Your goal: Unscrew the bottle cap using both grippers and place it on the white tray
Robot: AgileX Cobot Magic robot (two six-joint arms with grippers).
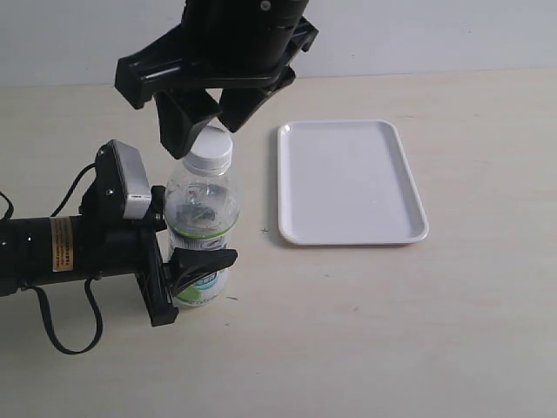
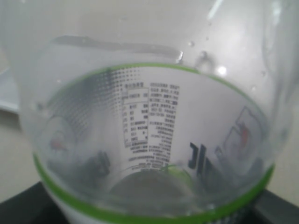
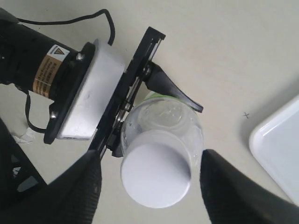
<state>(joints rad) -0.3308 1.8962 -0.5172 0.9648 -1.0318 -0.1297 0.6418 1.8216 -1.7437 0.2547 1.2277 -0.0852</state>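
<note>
The clear bottle [image 1: 202, 218] is held upright above the table, and its white-and-green label [image 2: 154, 121] fills the left wrist view. My left gripper [image 1: 193, 266], on the arm with the silver block [image 1: 132, 178], is shut on the bottle's lower body. The white bottle cap [image 1: 211, 150] sits on the neck. My black right gripper [image 1: 209, 120] hangs just above the cap and is open. In the right wrist view its two fingers [image 3: 70, 196] stand either side of the cap [image 3: 155, 175] with gaps on both sides, touching nothing.
The white tray [image 1: 348, 183] lies to the right of the bottle with nothing on it, and its corner [image 3: 280, 144] shows in the right wrist view. A black cable [image 1: 65, 335] loops under the left arm. Bare tan table surrounds everything.
</note>
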